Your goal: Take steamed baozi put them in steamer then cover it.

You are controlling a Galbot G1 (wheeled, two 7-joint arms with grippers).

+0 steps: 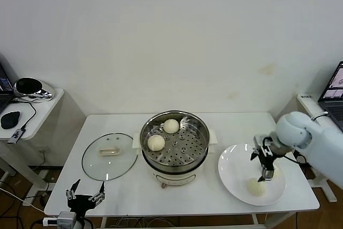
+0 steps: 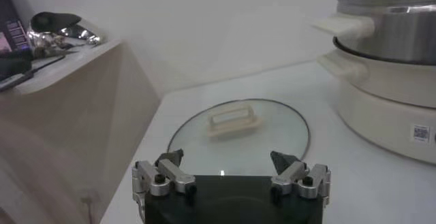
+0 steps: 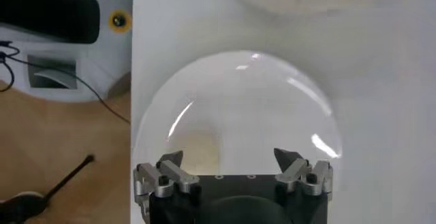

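The steamer (image 1: pixel 174 151) stands mid-table with two baozi on its perforated tray, one at the back (image 1: pixel 171 126) and one at the left (image 1: pixel 156 142). A third baozi (image 1: pixel 256 187) lies on the white plate (image 1: pixel 236 172) at the right. My right gripper (image 1: pixel 265 169) hangs open well above the plate, close behind that baozi. In the right wrist view a cream baozi (image 3: pixel 197 152) shows beside one finger of the open gripper (image 3: pixel 230 158). A fourth baozi does not show clearly. The glass cover (image 1: pixel 110 156) lies flat left of the steamer. My left gripper (image 1: pixel 84 197) is open at the front left table edge.
In the left wrist view the cover (image 2: pixel 238 133) lies just ahead of the open left gripper (image 2: pixel 228 161), with the steamer (image 2: pixel 388 24) to the right of it. A side table (image 1: pixel 32 105) with a mouse stands at the left. A laptop (image 1: pixel 335 87) stands at the far right.
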